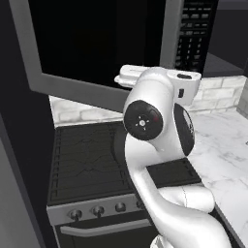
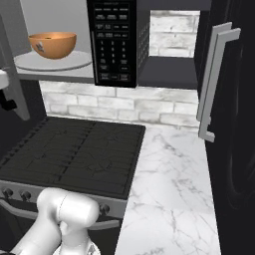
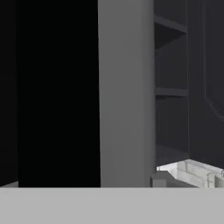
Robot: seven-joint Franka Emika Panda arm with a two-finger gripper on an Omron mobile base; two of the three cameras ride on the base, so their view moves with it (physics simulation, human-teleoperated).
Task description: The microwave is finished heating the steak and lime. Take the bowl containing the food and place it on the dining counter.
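Note:
The microwave (image 2: 114,42) stands open above the stove, and its dark glass door (image 1: 97,43) is swung out to the left. Inside, the orange-tan bowl (image 2: 52,45) sits upright on a white turntable plate (image 2: 74,62). The bowl's wall hides the steak and the lime. The dining counter is out of view. My gripper (image 2: 4,97) pokes in at the left edge of the right base view, below and left of the bowl, close to the door's grey frame (image 3: 124,92). Its fingers are cut off, so I cannot tell how the jaws stand.
A black stove (image 2: 74,149) with front knobs lies under the microwave. A marble counter (image 2: 169,189) runs to its right, against a white brick wall (image 2: 124,107). A tall dark cabinet with a long grey handle (image 2: 214,79) closes the right side.

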